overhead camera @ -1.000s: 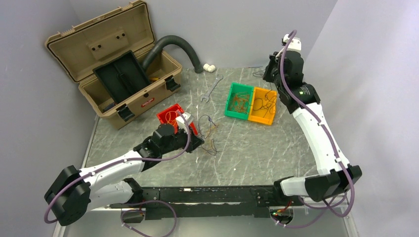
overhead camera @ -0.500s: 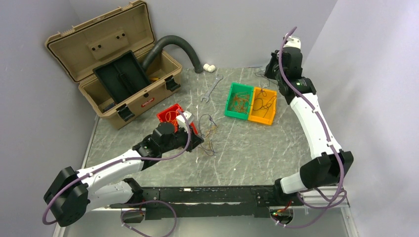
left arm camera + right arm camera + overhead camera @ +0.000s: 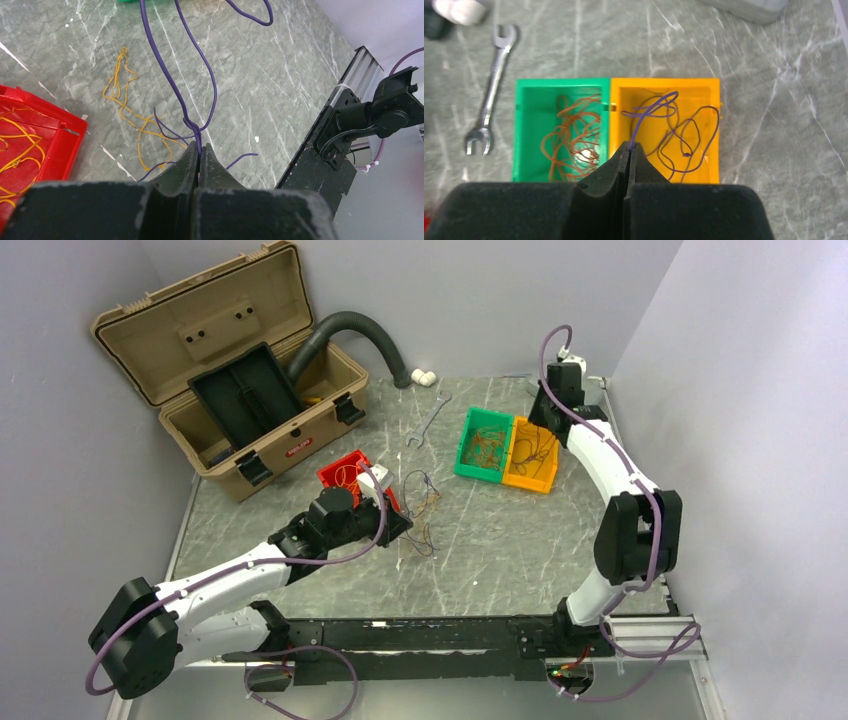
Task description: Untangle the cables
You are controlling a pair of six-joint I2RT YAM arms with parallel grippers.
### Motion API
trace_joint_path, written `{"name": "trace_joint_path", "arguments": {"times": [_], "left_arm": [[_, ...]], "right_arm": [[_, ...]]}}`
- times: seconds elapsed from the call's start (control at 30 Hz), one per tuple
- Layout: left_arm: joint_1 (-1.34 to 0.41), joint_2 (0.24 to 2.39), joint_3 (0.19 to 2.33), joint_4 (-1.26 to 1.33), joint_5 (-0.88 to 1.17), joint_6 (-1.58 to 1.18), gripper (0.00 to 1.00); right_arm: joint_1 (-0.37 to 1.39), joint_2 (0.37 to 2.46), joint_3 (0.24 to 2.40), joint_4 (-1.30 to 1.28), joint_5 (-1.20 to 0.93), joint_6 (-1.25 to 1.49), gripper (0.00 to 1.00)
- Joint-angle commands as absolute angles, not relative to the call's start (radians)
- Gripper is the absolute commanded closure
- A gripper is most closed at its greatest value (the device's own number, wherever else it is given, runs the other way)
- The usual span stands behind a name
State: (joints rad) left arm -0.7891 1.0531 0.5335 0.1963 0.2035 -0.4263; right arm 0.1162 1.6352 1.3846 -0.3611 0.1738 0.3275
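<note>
My left gripper (image 3: pixel 199 150) pinching purple cable (image 3: pixel 170 80); my right gripper (image 3: pixel 629 147) pinching second purple cable (image 3: pixel 644 112), orange bin (image 3: pixel 664 82) beneath tips. Judging both light, limp, slippery; taking hold near crossings.

Grey-green table (image 3: pixel 500 540), white-veined like marble. Red bin (image 3: pixel 55 125) with yellow cables (image 3: pixel 25 150); green bin (image 3: pixel 559 82) with rust-orange cables (image 3: pixel 574 135); orange bin (image 3: pixel 664 82) with purple cables (image 3: pixel 684 154). Tan toolbox (image 3: pixel 180 320), black tray (image 3: pixel 245 390); silver wrench (image 3: pixel 491 95).
</note>
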Motion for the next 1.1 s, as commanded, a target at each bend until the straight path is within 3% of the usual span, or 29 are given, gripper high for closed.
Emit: {"name": "trace_joint_path", "arguments": {"times": [0.0, 0.37, 0.73, 0.93, 1.07], "left_arm": [[-0.795, 1.032, 0.571, 0.212, 0.189, -0.408, 1.00], [-0.794, 1.039, 0.609, 0.197, 0.192, -0.399, 1.00], [-0.794, 1.027, 0.627, 0.168, 0.181, -0.385, 1.00], [-0.794, 1.019, 0.627, 0.165, 0.176, -0.385, 1.00], [-0.793, 1.019, 0.623, 0.167, 0.173, -0.385, 1.00]], "right_arm": [[0.094, 1.658, 1.377, -0.326, 0.214, 0.346, 1.00], [0.084, 1.791, 1.394, -0.339, 0.219, 0.339, 1.00], [0.067, 1.977, 1.546, -0.303, -0.062, 0.288, 1.00], [0.042, 2.068, 1.681, -0.417, -0.067, 0.299, 1.00], [0.031, 2.084, 1.644, -0.395, -0.031, 0.310, 1.00]]}}
